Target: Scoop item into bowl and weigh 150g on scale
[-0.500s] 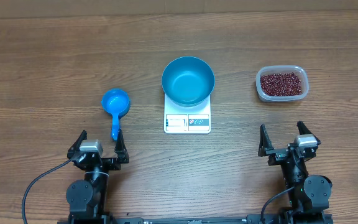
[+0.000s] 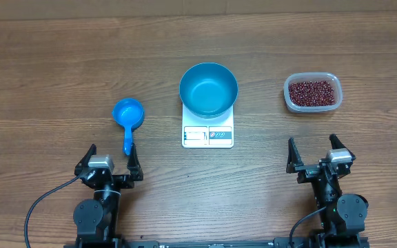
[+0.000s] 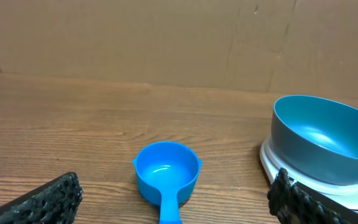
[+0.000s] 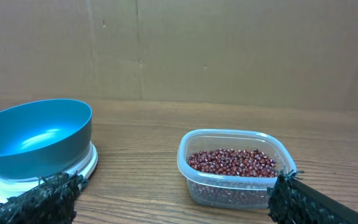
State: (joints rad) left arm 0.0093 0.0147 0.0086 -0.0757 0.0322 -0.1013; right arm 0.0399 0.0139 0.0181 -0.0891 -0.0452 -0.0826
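Observation:
The empty blue bowl [image 2: 209, 89] [image 3: 325, 140] [image 4: 33, 137] stands on the white scale [image 2: 207, 130] at the table's middle. Dark red-brown beans [image 2: 312, 91] [image 4: 232, 162] fill a clear plastic container [image 2: 311, 103] [image 4: 235, 186] at the right. A small blue scoop [image 2: 127, 117] [image 3: 165, 174] lies at the left, handle toward the near edge. My left gripper [image 2: 108, 164] [image 3: 179, 208] stands open just in front of the scoop's handle, holding nothing. My right gripper [image 2: 320, 157] [image 4: 169, 205] stands open near the front edge, short of the container, holding nothing.
A brown cardboard wall [image 3: 166, 43] closes the far side of the wooden table [image 2: 60, 62]. Black cables [image 2: 40, 207] trail from both arm bases at the front edge.

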